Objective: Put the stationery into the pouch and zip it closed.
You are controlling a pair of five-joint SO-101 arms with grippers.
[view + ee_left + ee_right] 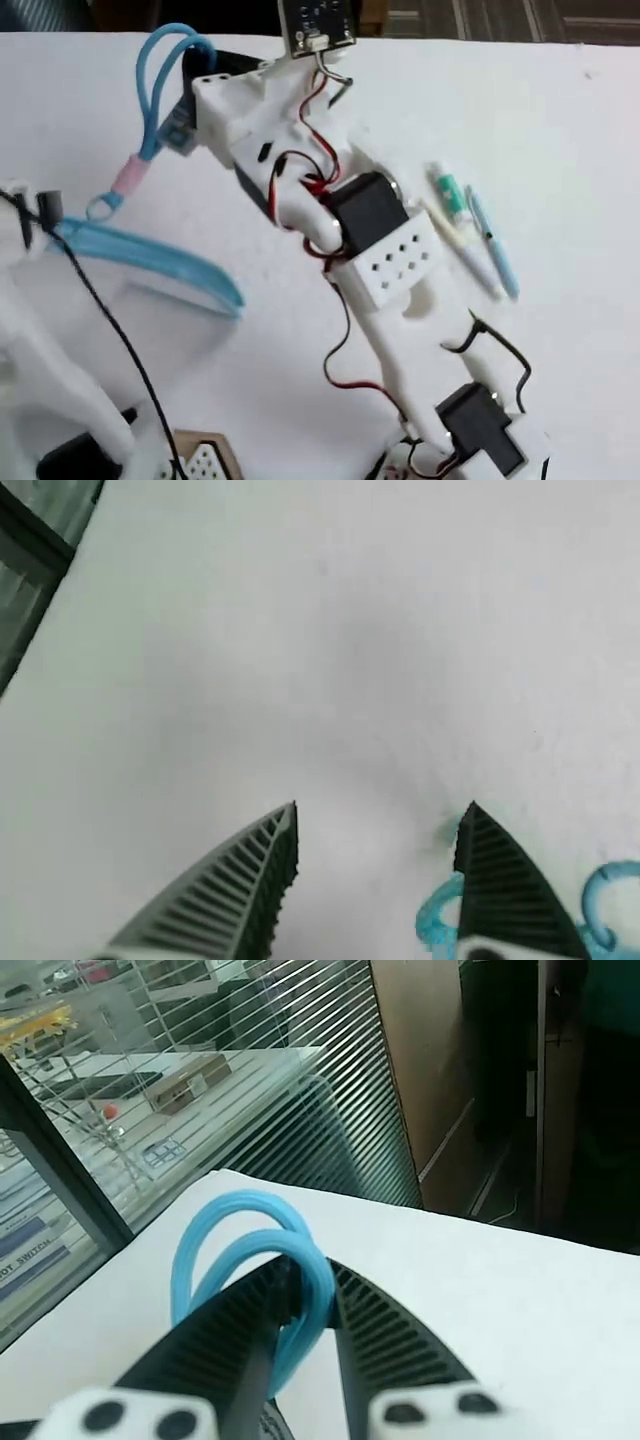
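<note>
Tension on the blue loop (318,1290) is the thing to manage. Your right gripper (312,1268) is clamped on it at 11 o'clock in the high view. From there the cord runs down through a pink tab (128,175) to the pouch (150,262), which lies on the tabletop (560,150) at 9 o'clock. Your left gripper (380,815) hangs over the tabletop with its jaws apart and nothing between them, and bits of blue sit just beside its dark jaw. The pens (478,232) lie together at 3 o'clock, well apart from the pouch, with the right arm (380,260) between.

I judge that nothing is packed yet, and I cannot tell whether the pouch is open. Hold the loop taut enough to anchor the pouch without dragging it. Bring the left gripper squarely onto the pouch's edge, and close only when one jaw sits on each side of it. The thin material may slip or bunch, so go slowly. Because the right arm blocks the way across, free it to fetch the pens once the mouth is open.
</note>
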